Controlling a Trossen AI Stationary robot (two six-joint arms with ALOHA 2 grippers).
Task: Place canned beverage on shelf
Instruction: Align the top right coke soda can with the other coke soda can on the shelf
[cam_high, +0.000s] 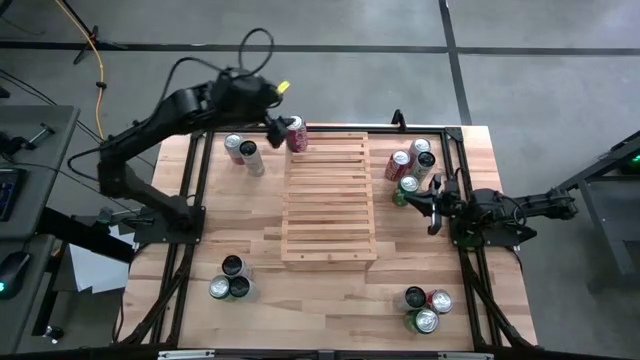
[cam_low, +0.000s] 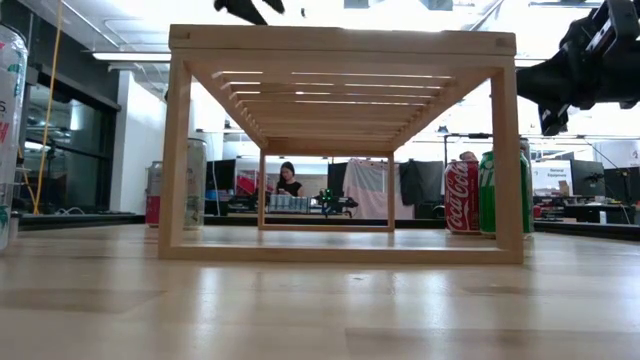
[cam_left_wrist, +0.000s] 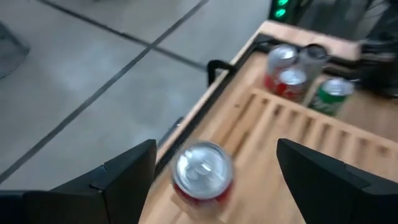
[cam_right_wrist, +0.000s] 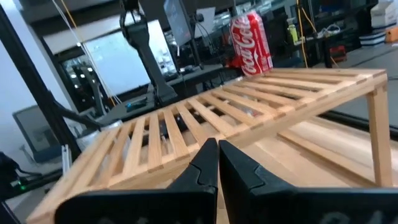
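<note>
One red can (cam_high: 297, 134) stands on the shelf (cam_high: 329, 205), at its upper-left corner in the overhead frame. The left gripper (cam_high: 277, 127) sits just beside it, fingers spread and empty. The right gripper (cam_high: 432, 203), pinched shut, waits mid-right. Placement looks essentially done; only backing away remains.

The shelf (cam_high: 329, 200) is set at the middle of the table (cam_high: 250, 215). A Coca-Cola can (cam_high: 297, 133) is stood on the shelf's far left corner, with the left gripper (cam_high: 283, 127) spread over it. Clusters of cans are placed near each table corner. The right gripper (cam_high: 430, 193) is held, closed, right of the shelf.
</note>
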